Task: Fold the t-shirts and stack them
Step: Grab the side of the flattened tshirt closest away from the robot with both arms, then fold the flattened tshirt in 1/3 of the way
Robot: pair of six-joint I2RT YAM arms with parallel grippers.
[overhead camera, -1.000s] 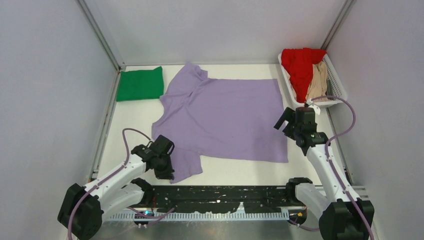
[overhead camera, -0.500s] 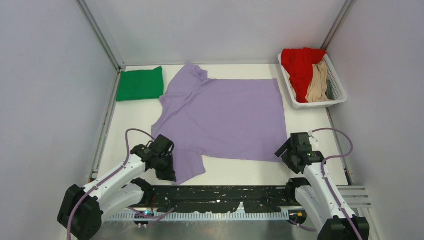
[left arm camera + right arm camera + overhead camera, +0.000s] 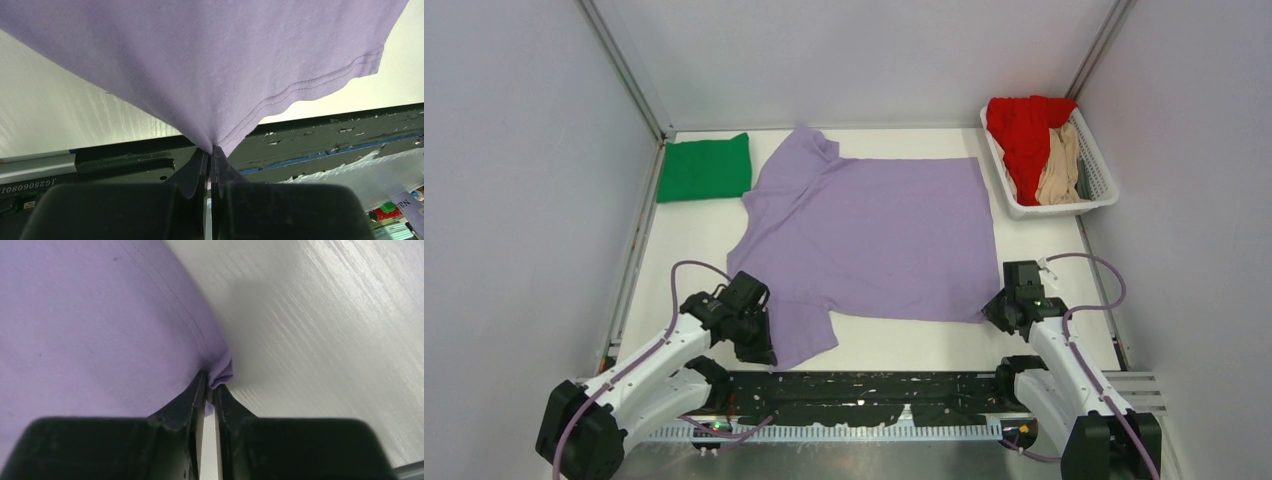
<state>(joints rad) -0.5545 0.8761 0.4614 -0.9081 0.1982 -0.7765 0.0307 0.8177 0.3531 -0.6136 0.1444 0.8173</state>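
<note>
A lavender t-shirt (image 3: pixel 869 235) lies spread flat across the middle of the table, collar towards the far left. My left gripper (image 3: pixel 761 345) is shut on the hem of its near sleeve; the left wrist view shows the lavender t-shirt (image 3: pixel 210 65) pinched at my left gripper (image 3: pixel 212 149). My right gripper (image 3: pixel 996 312) is shut on the shirt's near right corner, and in the right wrist view the lavender t-shirt (image 3: pixel 100 320) bunches at my right gripper (image 3: pixel 210 385). A folded green t-shirt (image 3: pixel 705 167) lies at the far left. Red (image 3: pixel 1022 130) and tan (image 3: pixel 1058 165) t-shirts lie in the basket.
A white slatted basket (image 3: pixel 1100 190) stands at the far right against the wall. Grey walls enclose the table on three sides. A black scuffed strip (image 3: pixel 874 385) runs along the near edge between the arm bases.
My right arm has pulled back from beside the basket to the shirt's near right corner, and its gripper has gone from open to shut on it. The left arm has barely moved.
</note>
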